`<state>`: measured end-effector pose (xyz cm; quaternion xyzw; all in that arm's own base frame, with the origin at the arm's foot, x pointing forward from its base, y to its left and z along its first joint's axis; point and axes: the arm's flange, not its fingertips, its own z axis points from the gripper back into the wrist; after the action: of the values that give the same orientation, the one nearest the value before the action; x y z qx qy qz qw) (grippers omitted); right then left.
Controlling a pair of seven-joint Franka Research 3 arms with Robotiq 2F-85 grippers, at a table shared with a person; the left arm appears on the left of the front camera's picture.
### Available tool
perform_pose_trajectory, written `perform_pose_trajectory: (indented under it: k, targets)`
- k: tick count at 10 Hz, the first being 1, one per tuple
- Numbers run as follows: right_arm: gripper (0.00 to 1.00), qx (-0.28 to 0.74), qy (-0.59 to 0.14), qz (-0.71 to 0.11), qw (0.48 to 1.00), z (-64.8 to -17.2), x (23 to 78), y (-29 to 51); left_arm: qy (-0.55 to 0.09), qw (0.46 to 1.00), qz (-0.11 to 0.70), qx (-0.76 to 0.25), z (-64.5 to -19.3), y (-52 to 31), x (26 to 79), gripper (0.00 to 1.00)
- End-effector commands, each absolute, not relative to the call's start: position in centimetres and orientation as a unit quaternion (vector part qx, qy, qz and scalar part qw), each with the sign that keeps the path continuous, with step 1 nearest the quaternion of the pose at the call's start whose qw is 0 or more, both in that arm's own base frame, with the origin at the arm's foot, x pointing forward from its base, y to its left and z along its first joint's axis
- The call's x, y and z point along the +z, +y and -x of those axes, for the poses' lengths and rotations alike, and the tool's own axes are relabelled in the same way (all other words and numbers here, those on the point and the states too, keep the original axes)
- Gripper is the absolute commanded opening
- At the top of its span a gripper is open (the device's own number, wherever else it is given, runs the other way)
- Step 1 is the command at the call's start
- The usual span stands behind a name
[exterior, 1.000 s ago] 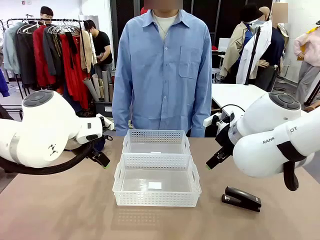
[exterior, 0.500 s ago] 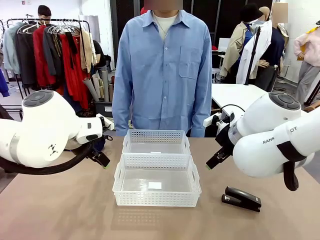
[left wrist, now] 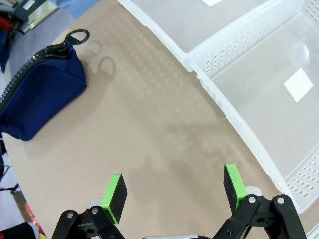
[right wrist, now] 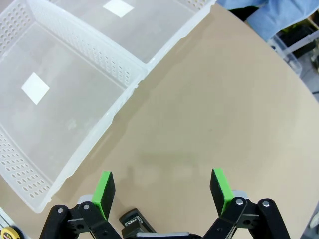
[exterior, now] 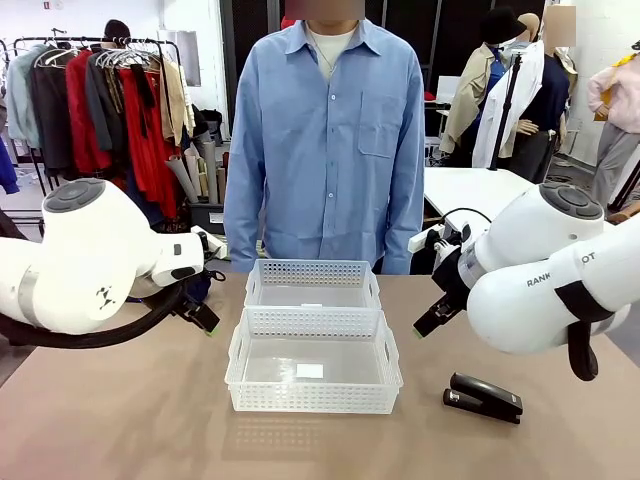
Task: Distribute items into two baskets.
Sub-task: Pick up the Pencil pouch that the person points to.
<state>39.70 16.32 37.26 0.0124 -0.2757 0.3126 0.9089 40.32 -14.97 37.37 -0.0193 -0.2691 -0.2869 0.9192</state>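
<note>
Navy pouch point(left wrist: 40, 94) lies nearer the left gripper point(left wrist: 174, 188), black stapler point(exterior: 483, 398) nearer the right gripper point(right wrist: 162, 186), so one each I'd guess; both sets of jaws wide apart, empty.

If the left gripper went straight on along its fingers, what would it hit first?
The open left gripper would likely meet bare tabletop; the navy pouch and white baskets lie off to either side.

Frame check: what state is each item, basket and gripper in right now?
Navy pouch: on the table, outside both baskets.
Stapler: closed, on the table, outside both baskets.
Wider basket: no items inside.
Smaller basket: no items inside.
Left gripper: open, holding nothing.
Right gripper: open, holding nothing.
</note>
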Motion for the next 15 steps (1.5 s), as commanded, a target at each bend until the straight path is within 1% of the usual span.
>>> perform_pose_trajectory:
  k: [1,3,5,8,10,11,12,14,15]
  targets:
    - [1.0,0.322,-0.261,-0.032,0.91,-40.1,38.3,14.8,-0.256,0.922,0.05,-0.288,-40.1,-13.3,39.0,1.0]
    - [1.0,0.315,-0.255,-0.058,0.912,-41.1,39.3,13.0,-0.268,0.918,0.069,-0.285,-40.7,-11.2,42.0,1.0]
    - [1.0,0.299,-0.255,-0.09,0.915,-42.1,41.0,10.6,-0.274,0.918,0.062,-0.28,-41.4,-8.8,44.6,1.0]
    - [1.0,0.271,-0.264,-0.128,0.917,-44.1,43.4,6.8,-0.277,0.916,0.073,-0.28,-42.0,-6.3,47.1,1.0]
    - [1.0,0.239,-0.264,-0.157,0.921,-45.0,45.6,3.5,-0.257,0.918,0.082,-0.292,-42.2,-3.3,48.9,1.0]
    - [1.0,0.222,-0.273,-0.172,0.92,-45.0,46.4,1.7,-0.263,0.909,0.113,-0.304,-41.6,-1.2,50.2,1.0]
    - [1.0,0.206,-0.282,-0.184,0.919,-44.7,46.8,0.1,-0.265,0.904,0.116,-0.316,-40.7,0.4,51.0,1.0]
    - [1.0,0.176,-0.302,-0.206,0.914,-43.4,47.5,-2.7,-0.298,0.883,0.151,-0.33,-38.4,3.6,52.6,1.0]
    - [1.0,0.17,-0.311,-0.214,0.91,-42.8,47.7,-4.1,-0.308,0.882,0.149,-0.323,-37.4,5.0,53.4,1.0]
